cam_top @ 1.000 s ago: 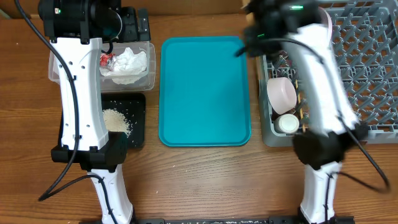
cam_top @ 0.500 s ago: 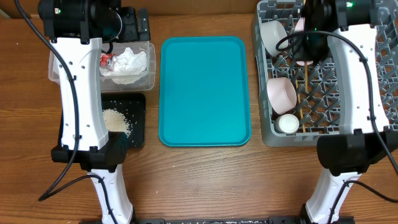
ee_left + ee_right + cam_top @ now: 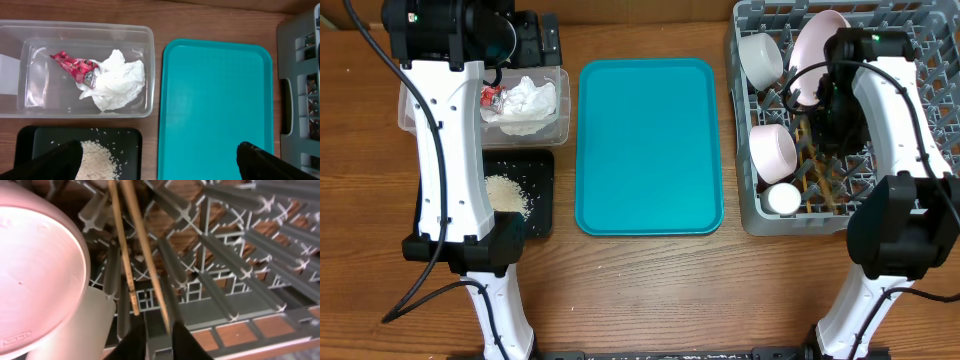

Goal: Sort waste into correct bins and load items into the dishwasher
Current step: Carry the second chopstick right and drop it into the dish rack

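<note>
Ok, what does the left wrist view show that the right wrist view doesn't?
Only the left wrist: the clear plastic rectangular tub holding a crumpled red-and-silver wrapper and crumpled white paper napkin, the shallow black tray with loose white rice, and the teal tray. Only the right wrist: two thin wooden chopsticks among the pegs beside a pale pink bowl. Both: the grey plastic dish rack.

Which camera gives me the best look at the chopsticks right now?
Right wrist: both chopsticks lie close up, side by side among the dish rack pegs. Overhead shows them small, partly behind the right arm. Left wrist shows only the rack's edge, no chopsticks.
</note>
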`<state>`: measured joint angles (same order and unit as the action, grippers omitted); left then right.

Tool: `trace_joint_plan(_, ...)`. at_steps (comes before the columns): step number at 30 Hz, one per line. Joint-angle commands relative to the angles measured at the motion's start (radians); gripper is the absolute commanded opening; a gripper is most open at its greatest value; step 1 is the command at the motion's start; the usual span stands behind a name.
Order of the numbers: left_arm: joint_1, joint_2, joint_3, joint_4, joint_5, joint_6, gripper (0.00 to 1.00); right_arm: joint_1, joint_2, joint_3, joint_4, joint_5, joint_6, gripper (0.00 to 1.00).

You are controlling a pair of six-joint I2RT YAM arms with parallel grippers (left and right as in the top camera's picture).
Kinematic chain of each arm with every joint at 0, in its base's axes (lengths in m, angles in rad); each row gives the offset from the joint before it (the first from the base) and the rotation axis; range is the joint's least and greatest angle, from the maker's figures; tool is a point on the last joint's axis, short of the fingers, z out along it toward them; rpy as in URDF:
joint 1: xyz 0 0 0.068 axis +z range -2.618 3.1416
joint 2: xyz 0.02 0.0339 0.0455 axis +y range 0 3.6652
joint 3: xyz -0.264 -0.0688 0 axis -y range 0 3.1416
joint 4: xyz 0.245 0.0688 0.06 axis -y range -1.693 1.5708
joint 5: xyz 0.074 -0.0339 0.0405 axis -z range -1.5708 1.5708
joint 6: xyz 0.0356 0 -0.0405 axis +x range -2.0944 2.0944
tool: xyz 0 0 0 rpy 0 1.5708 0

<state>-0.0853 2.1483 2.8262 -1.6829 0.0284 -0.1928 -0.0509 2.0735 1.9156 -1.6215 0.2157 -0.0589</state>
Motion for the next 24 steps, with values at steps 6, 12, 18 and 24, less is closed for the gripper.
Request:
trace_joint_plan(6, -0.001, -0.014, 0.002, 0.0, -0.006, -0.013, 1.0, 0.004, -0.002, 0.053, -0.009, -0.034, 0.003, 0.26)
trace_joint_plan(12, -0.001, -0.014, 0.002, 0.0, -0.006, -0.013, 1.0, 0.012, -0.03, 0.242, -0.073, -0.193, 0.002, 0.32)
trace_joint_plan(18, -0.001, -0.014, 0.002, 0.0, -0.006, -0.013, 1.0, 0.044, -0.178, 0.44, -0.072, -0.365, 0.003, 1.0)
trace_joint_plan(24, -0.001, -0.014, 0.002, 0.0, -0.006, -0.013, 1.0, 0.05, -0.382, 0.478, -0.072, -0.391, 0.176, 1.0)
